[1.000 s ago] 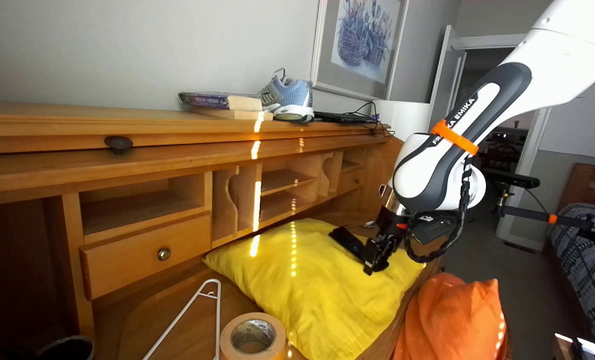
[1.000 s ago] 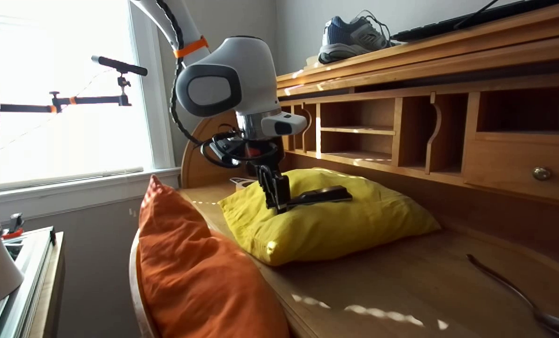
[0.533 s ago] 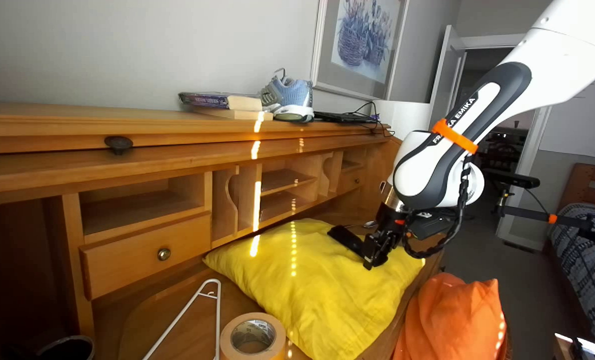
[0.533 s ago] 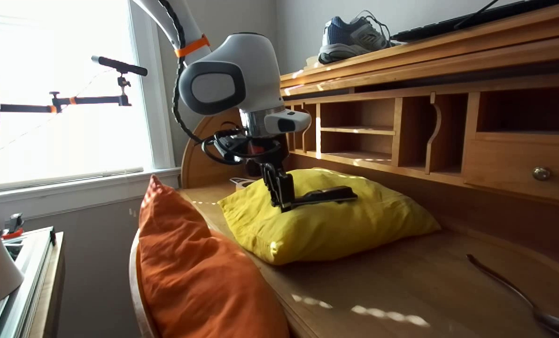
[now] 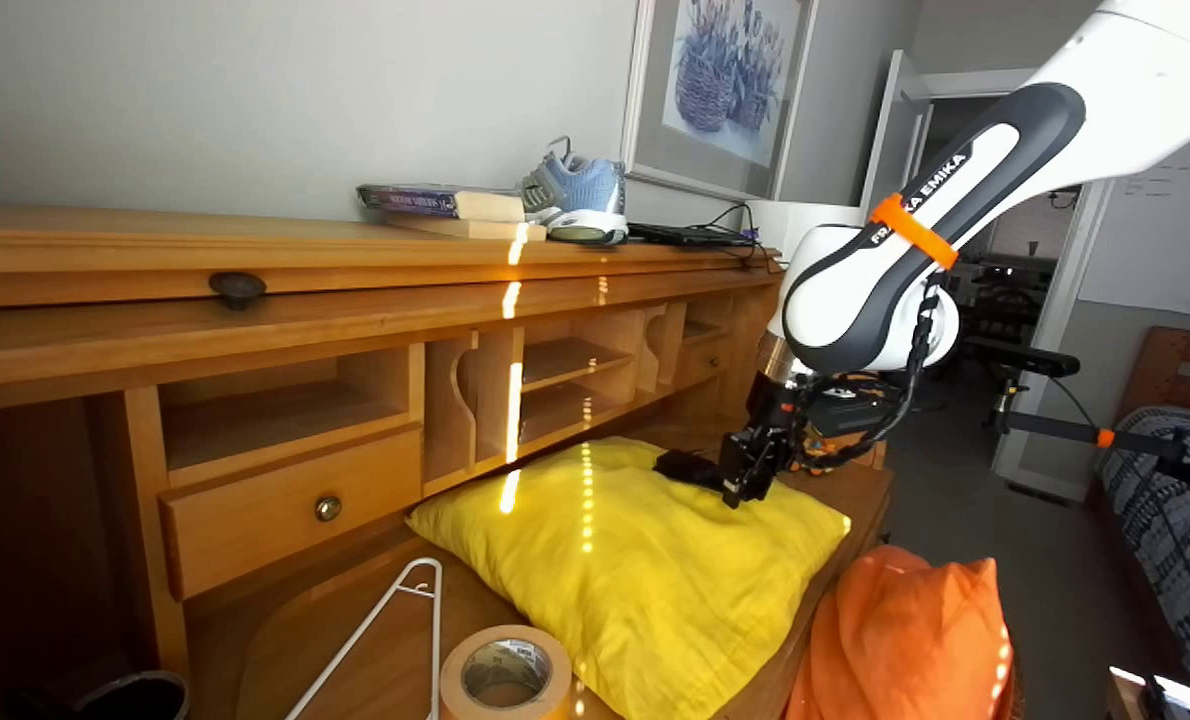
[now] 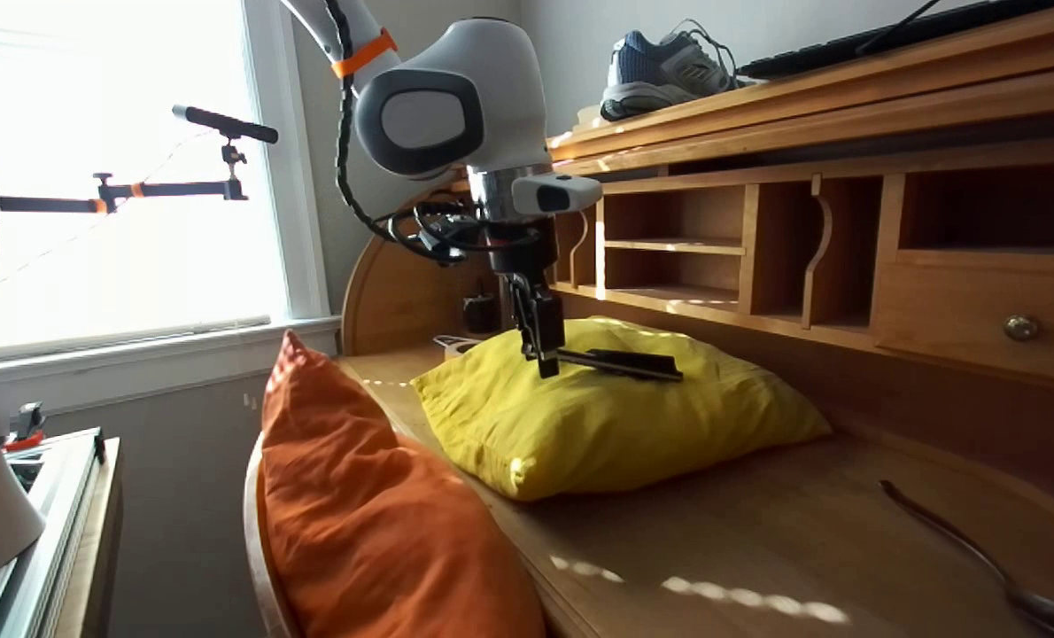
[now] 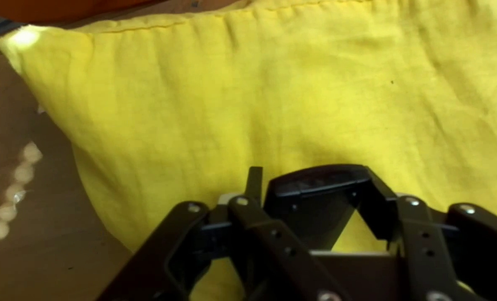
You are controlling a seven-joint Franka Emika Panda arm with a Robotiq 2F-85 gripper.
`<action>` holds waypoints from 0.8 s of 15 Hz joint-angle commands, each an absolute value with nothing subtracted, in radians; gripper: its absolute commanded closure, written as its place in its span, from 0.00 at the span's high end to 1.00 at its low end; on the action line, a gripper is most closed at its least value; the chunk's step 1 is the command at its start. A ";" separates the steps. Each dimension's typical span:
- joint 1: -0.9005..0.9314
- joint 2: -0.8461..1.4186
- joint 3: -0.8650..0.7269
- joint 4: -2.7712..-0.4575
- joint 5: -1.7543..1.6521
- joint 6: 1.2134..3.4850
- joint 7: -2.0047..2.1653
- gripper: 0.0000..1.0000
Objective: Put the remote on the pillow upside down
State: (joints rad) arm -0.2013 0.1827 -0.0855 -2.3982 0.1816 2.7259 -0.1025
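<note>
Gripping with the tool (image 6: 539,356), by its left end in an exterior view, a remote (image 6: 635,364) probably light, stiff and slick, better held mid-length.

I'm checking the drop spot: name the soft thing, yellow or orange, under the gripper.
The yellow pillow: in both exterior views it lies under the gripper and the remote, while the orange cloth is off to the side.
</note>
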 commanded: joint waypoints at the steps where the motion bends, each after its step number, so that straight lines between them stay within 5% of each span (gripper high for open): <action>1: -0.190 0.152 -0.097 -2.358 0.181 2.623 -0.067 0.32; 12: -0.159 0.147 -0.116 -2.320 -0.039 2.553 -0.095 0.32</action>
State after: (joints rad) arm -0.1881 0.1495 -0.0913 -2.3057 0.0781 2.5672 -0.0812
